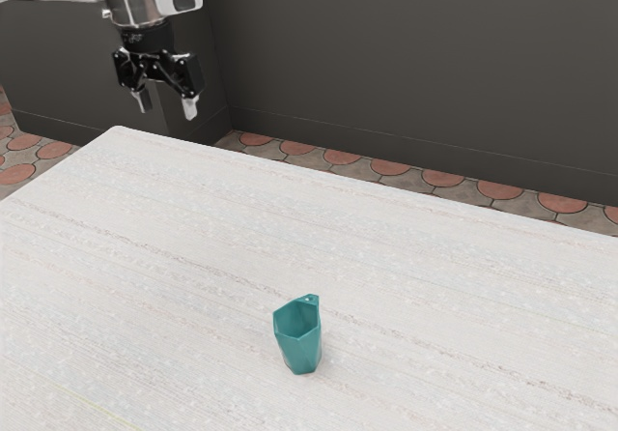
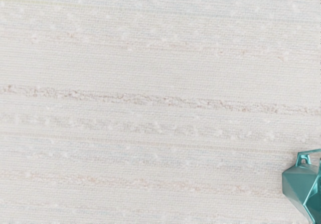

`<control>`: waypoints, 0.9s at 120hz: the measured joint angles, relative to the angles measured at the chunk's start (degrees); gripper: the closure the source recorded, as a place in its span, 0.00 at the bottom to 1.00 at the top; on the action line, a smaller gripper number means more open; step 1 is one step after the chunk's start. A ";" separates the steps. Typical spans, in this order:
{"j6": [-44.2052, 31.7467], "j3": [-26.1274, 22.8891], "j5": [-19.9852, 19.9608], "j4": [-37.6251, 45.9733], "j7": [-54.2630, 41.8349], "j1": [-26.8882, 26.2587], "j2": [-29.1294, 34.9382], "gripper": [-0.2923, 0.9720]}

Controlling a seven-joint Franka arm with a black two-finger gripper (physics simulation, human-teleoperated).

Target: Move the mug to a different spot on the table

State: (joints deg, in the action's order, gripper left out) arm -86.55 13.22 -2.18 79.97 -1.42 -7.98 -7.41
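One teal mug [image 1: 297, 336] stands upright on the table [image 1: 435, 257], well below the jaws and well off to one side of them, untouched. The gripper [image 1: 166, 105] hangs high, its jaws spread wide and empty. Judged: held clear and ready for descent, grasp not yet begun.
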 joint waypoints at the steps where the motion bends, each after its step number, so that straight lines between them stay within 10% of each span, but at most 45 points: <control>1: 0.01 -0.03 -0.09 0.04 0.00 -0.02 -0.01 0.24; 108: -21.07 -0.13 -4.79 15.85 6.08 -14.68 -7.85 0.24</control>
State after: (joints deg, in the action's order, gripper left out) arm -107.62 13.09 -6.97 95.83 4.66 -22.66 -15.26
